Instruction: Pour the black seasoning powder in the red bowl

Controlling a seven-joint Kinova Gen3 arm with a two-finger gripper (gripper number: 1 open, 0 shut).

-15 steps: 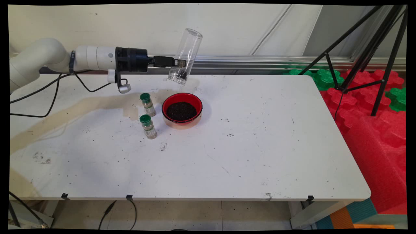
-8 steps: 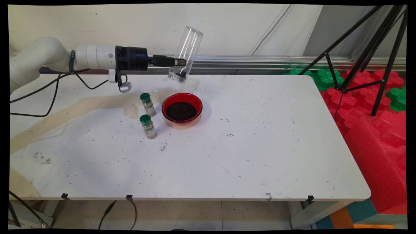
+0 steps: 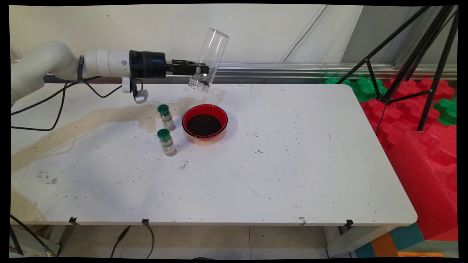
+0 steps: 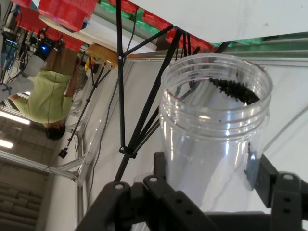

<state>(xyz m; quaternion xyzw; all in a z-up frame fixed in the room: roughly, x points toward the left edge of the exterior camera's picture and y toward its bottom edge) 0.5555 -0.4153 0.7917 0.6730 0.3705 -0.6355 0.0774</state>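
- Where the arm reaches in level from the left above the table's far side, the gripper [image 3: 199,68] is clamped on a clear plastic jar [image 3: 208,58], gripping it across its lower half.
- The jar is tilted, its closed base up and to the right, its threaded open mouth down and to the left, held in the air clear of the table [image 3: 292,164].
- In the hand view the gripper [image 4: 211,192] has a finger [image 4: 262,175] pressed on each side of the jar [image 4: 214,139], and a small clump of dark grains [image 4: 236,89] clings inside the rim of the mouth.
- Just in front of and below the jar's mouth stands a red bowl [image 3: 205,124] on the table, filled with the same dark grainy stuff.
- Left of the bowl two small spice bottles with green caps stand upright: the far bottle [image 3: 166,117] just beside the bowl's left rim, the near bottle [image 3: 166,142] a little nearer the camera, apart from the first.
- Dark specks lie scattered over the white tabletop around the bowl and bottles.
- A black tripod [image 3: 409,54] stands off the table's right far corner, over red and green foam mats [image 3: 420,120].
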